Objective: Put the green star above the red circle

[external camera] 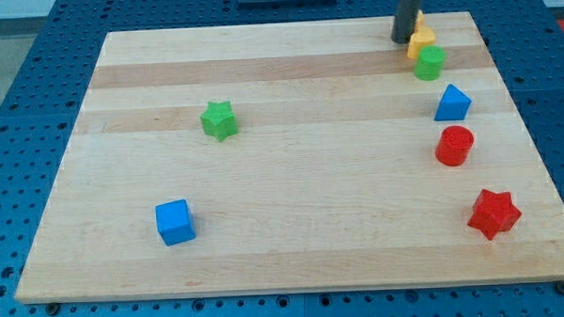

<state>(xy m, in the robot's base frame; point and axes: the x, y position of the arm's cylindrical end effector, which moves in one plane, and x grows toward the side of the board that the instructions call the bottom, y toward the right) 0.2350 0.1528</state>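
Observation:
The green star (219,119) lies on the wooden board (294,233), left of centre. The red circle (455,145), a short cylinder, stands near the view's right edge. My tip (403,39) is at the view's top right, touching or just left of a yellow block (421,39). It is far from the green star and above the red circle in the view.
A green cylinder-like block (430,63) sits just below the yellow block. A blue block (452,103) lies between it and the red circle. A red star (494,213) is at the lower right. A blue cube (176,221) is at the lower left.

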